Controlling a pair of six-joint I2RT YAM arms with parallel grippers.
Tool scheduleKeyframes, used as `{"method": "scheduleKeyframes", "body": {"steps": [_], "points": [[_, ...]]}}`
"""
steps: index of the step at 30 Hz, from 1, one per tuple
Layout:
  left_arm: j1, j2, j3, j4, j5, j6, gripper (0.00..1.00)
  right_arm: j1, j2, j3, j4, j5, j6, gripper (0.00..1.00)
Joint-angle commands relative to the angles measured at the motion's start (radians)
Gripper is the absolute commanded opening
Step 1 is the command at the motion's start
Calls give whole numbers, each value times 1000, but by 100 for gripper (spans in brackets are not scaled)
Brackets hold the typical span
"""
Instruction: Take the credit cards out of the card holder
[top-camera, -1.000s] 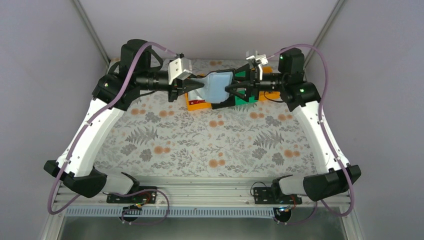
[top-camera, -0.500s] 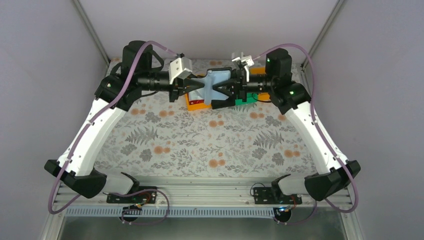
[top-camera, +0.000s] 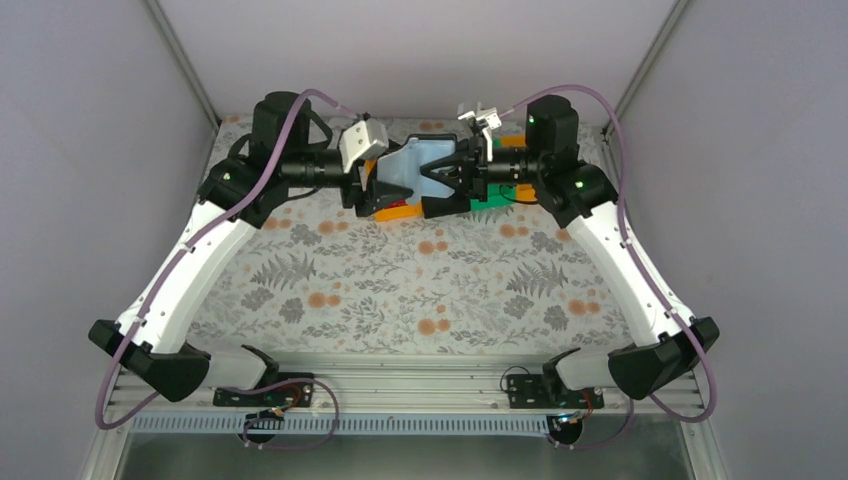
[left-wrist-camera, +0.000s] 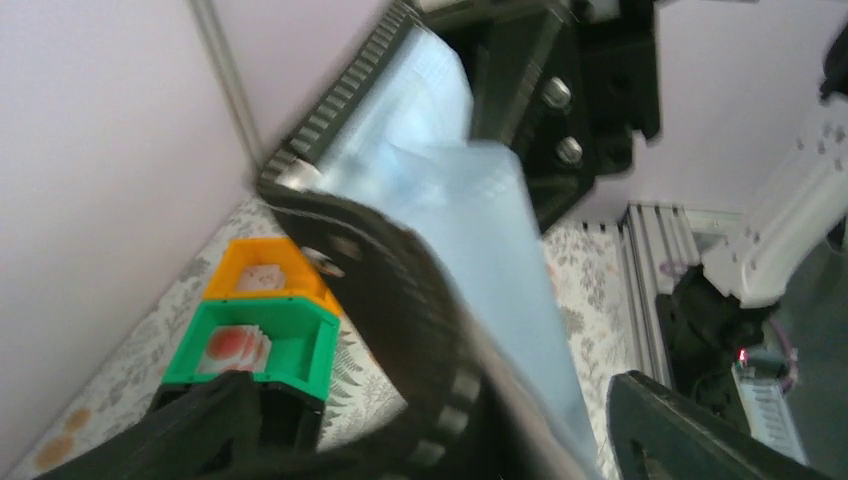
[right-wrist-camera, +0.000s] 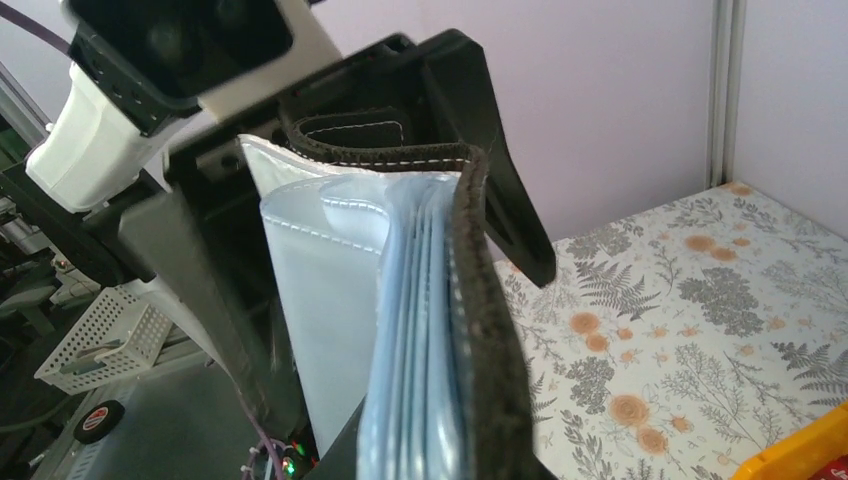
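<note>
The right hand closed on the card holder while the left hand opened.

No legible txt, labels, brand names or nos. in any view. Red mark on black round part, low left in right wrist view: too small to read. Left wrist view blurred, so nothing readable on card holder there either.

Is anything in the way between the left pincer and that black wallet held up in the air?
Nothing visible. The card holder, clamped by the right pincer, sits directly inside the open left pincer.
</note>
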Motion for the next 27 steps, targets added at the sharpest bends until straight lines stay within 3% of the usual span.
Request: {"method": "scheduleKeyframes", "body": {"steps": [1, 3, 9, 12, 15, 18, 19, 22, 23, 27], "points": [[-3, -16, -30, -9, 98, 30, 95, 13, -1, 42, 74, 15, 78, 4], [-3, -19, -38, -2, 88, 23, 100, 15, 1, 49, 87, 15, 93, 4], [-3, 0, -46, 57, -47, -65, 100, 27, 4, 73, 97, 28, 105, 4], [-3, 26, -45, 68, -135, -88, 98, 40, 11, 73, 91, 36, 105, 4], [-2, 38, -35, 68, -123, -94, 92, 43, 12, 69, 81, 34, 96, 4], [-3, 37, -24, 63, -61, -94, 76, 43, 5, 65, 57, 34, 66, 4], [-1, 36, -21, 58, -38, -89, 63, 41, 8, 71, 35, 32, 52, 4], [-1, 26, -25, 35, 30, -63, 11, 27, 6, 84, -11, 2, 12, 10], [1, 21, -29, 30, 48, -60, 4, 15, 2, 85, -21, -13, 1, 17], [23, 3, -45, 21, 118, -59, 2, -52, -25, 61, -50, -53, -44, 48]]}}
